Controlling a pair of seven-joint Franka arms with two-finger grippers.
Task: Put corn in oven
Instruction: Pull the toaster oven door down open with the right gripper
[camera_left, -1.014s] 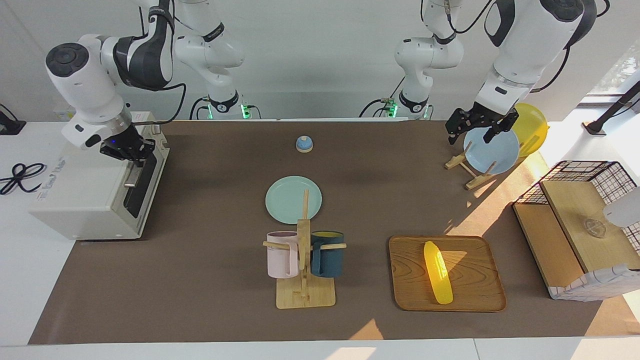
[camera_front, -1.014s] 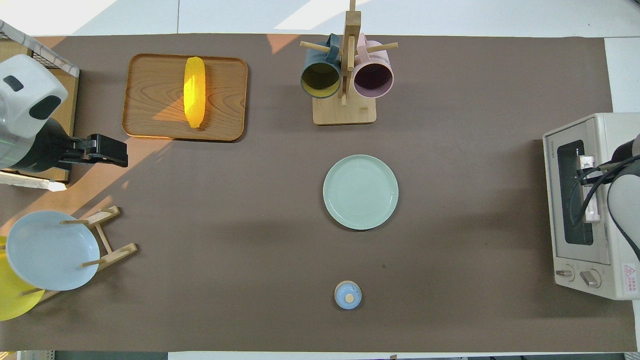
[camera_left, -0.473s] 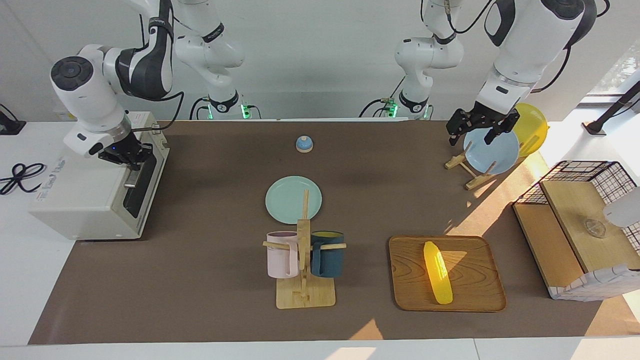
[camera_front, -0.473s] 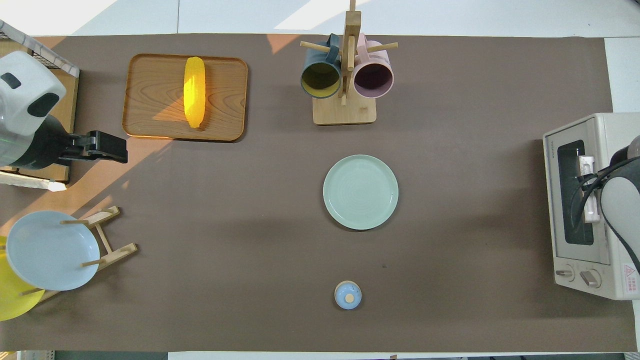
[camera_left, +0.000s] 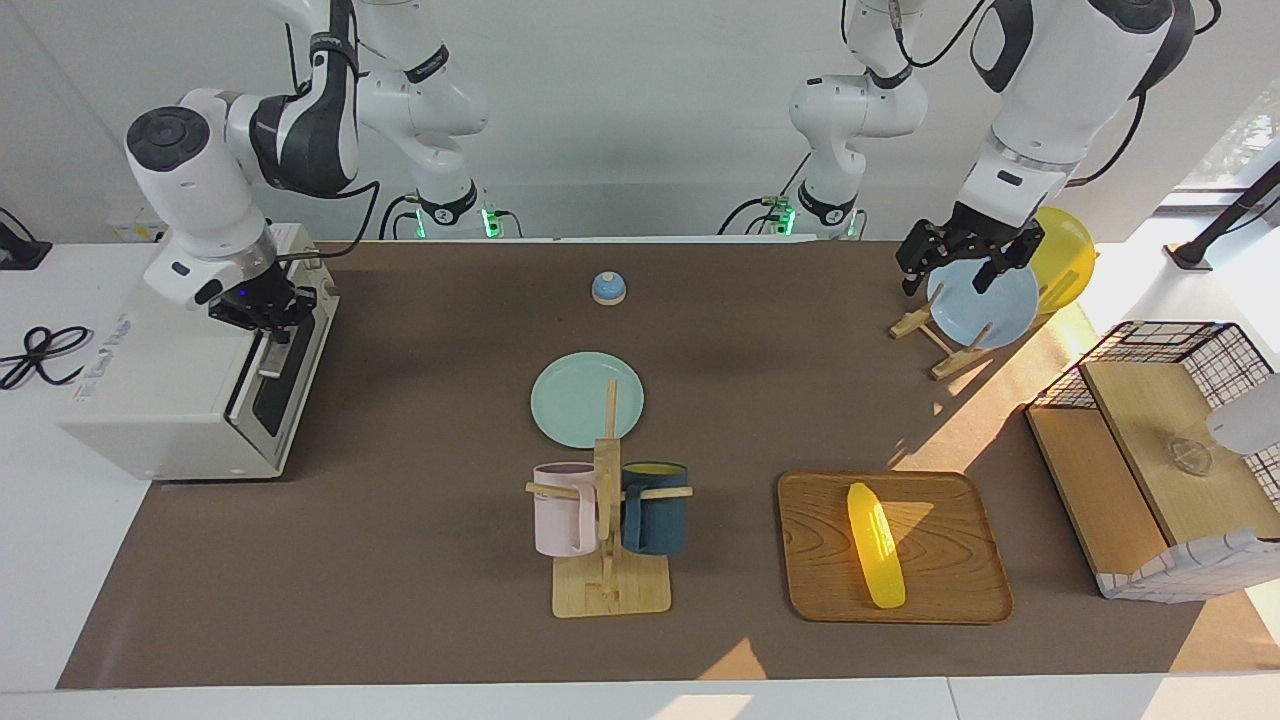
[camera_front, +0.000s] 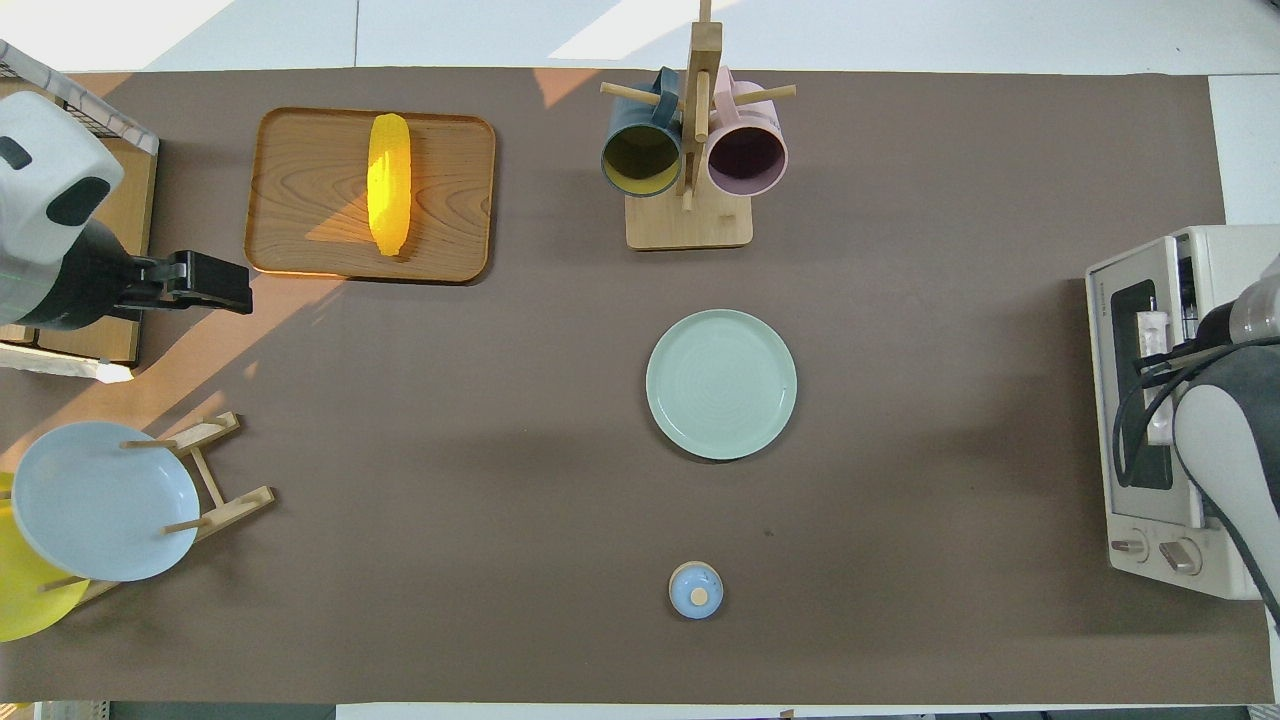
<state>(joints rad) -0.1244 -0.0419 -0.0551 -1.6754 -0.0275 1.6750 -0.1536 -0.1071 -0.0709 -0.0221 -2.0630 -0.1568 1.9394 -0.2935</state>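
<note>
The corn (camera_left: 876, 545) lies on the wooden tray (camera_left: 960, 590), well apart from the toaster oven (camera_left: 160, 400). The right gripper (camera_left: 268, 318) is shut at the oven's door handle (camera_left: 270, 352), the door slightly ajar. The left gripper (camera_left: 962, 262) hangs released, waiting above the table

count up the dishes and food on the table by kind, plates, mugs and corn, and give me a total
Plates: 3, pale green, light blue, yellow
Mugs: 2, pink, dark blue
Corn: 1, the corn
Total: 6
</note>
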